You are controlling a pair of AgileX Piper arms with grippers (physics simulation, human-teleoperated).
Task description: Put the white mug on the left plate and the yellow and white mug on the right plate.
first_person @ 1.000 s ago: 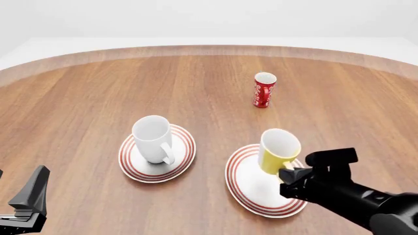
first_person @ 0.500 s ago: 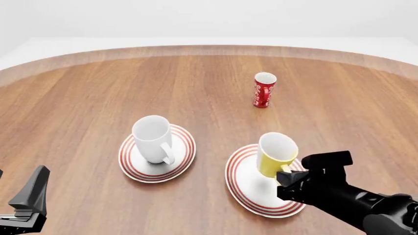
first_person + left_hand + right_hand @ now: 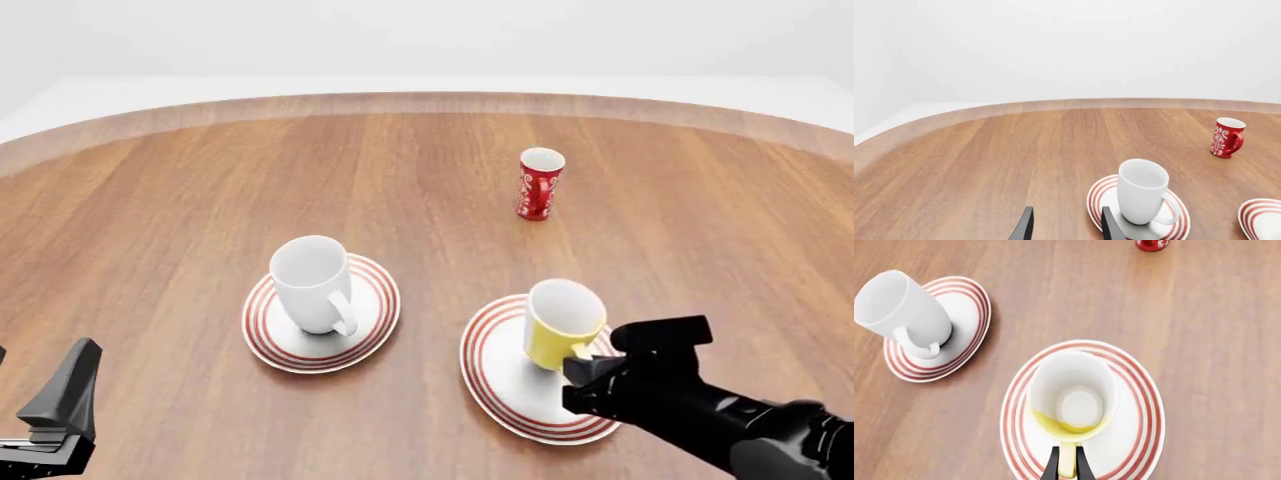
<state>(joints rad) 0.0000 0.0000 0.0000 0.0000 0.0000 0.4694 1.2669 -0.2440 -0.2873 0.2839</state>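
Note:
The white mug (image 3: 311, 283) stands upright on the left plate (image 3: 368, 325); both show in the left wrist view, mug (image 3: 1141, 191) on plate (image 3: 1101, 193). The yellow and white mug (image 3: 559, 322) is over the right plate (image 3: 494, 375), at or just above its surface. My right gripper (image 3: 583, 352) is shut on its yellow handle (image 3: 1067, 462); the right wrist view looks down into the mug (image 3: 1073, 398) over the plate (image 3: 1137, 390). My left gripper (image 3: 60, 405) is open and empty at the near left, its fingers (image 3: 1024, 226) apart from the white mug.
A slim red cup with white marks (image 3: 539, 184) stands farther back, right of centre; it also shows in the left wrist view (image 3: 1226, 137). The wooden table's curved far edge (image 3: 427, 100) runs across the back.
My right gripper has lowered the yellow and white mug down onto the right plate and drawn slightly nearer. The left arm and white mug have not moved.

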